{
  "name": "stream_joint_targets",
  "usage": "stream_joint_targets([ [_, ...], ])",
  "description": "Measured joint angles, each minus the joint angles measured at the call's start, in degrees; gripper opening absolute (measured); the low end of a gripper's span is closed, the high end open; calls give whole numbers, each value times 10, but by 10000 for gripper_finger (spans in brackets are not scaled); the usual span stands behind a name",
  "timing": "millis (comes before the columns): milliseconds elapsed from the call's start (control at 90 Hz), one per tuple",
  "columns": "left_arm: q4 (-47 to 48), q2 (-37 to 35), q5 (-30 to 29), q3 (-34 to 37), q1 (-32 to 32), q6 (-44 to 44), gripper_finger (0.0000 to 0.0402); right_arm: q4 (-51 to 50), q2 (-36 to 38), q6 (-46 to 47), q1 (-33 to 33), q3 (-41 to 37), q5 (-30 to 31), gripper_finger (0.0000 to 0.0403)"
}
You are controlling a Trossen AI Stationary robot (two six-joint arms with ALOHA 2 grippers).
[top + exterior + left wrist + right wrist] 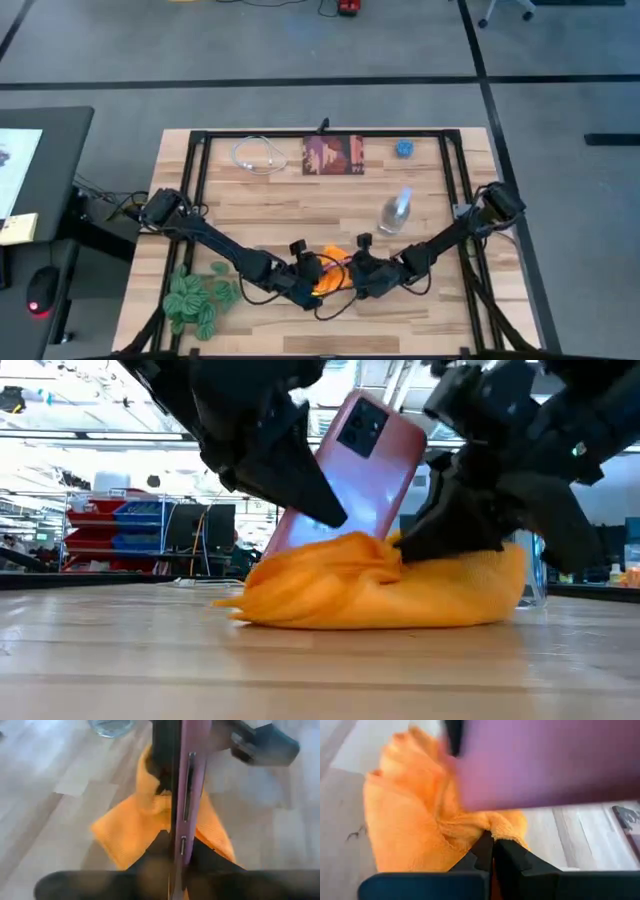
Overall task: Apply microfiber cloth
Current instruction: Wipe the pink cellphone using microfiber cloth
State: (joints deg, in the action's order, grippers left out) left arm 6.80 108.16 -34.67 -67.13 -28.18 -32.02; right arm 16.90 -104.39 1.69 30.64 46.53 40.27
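The bright orange microfiber cloth [380, 595] lies bunched on the wooden table [300, 215], near its front middle. A smartphone with a mauve back [365, 460] stands tilted above it, its lower end down in the cloth. My left gripper [177, 845] is shut on the phone and comes in from the table's left [305, 280]. My right gripper [493, 840] is shut on the cloth and comes in from the right [365, 272]. The phone's screen side is hidden. My left gripper pinches the phone by its two flat faces, one finger on each, near the side edge with the buttons [186, 815]. The fingers [300, 480] slant down from the table's left. The phone stands tilted with its lower end on the cloth. My right gripper pinches a raised fold of the cloth [495, 826] between its two fingertips, next to the phone's lower end. The fingers [430, 535] slant down from the table's right. The rest of the cloth lies slack and bunched on the table.
A clear bottle [396, 212] stands just behind the grippers. Green leafy stuff [198, 295] lies at the front left. At the far edge are a white cable [258, 155], a dark red printed square [334, 156] and a small blue object [404, 149].
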Motion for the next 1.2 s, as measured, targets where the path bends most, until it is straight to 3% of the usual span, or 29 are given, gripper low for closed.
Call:
stream_joint_targets([
  [222,-52,-1,-2,0,14,-40,3,23,0,-30,16,-3,3,0],
  [433,20,-12,-79,-1,22,-110,2,-57,0,53,40,0,-31,0],
  [567,42,-19,-89,-1,23,-143,2,-12,0,34,60,0,-29,0],
  [900,-98,-20,-33,-1,24,-72,2,231,1,-195,24,0,-22,0],
  [1067,-129,-32,-22,1,25,-50,2,207,1,-210,10,0,-14,0],
  [1200,-115,-46,-11,1,19,-34,2,135,2,-188,34,2,46,0],
])
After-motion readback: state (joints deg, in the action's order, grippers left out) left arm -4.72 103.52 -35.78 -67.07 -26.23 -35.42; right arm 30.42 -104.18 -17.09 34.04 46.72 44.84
